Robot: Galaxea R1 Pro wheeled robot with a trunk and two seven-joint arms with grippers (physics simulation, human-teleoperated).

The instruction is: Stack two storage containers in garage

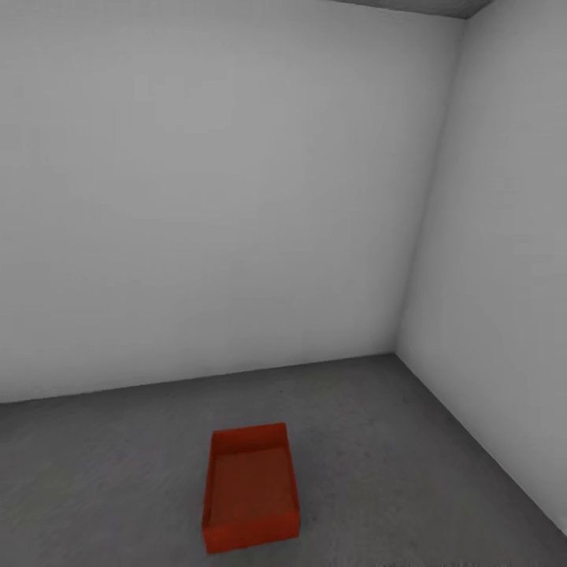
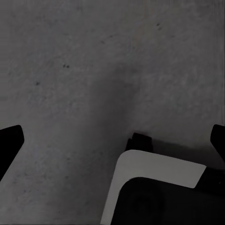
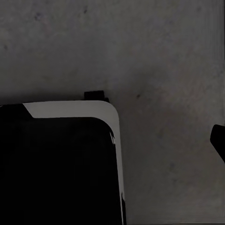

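Grey garage floor (image 1: 378,441) holds one container (image 1: 250,486); both pincers' fingertips spread apart, empty.

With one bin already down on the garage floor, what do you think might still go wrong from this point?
1. The orange-red rectangular plastic bin sits slightly askew on the dark grey concrete floor, so a second bin lowered without matching its angle may land crooked or slide off.
2. The bin lies close in front of the robot's base; rolling forward could nudge it.

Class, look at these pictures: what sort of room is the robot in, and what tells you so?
Most likely a garage or bare utility room: plain grey walls, a rough dark concrete floor, and no furnishings, just one orange-red storage container sitting on it.
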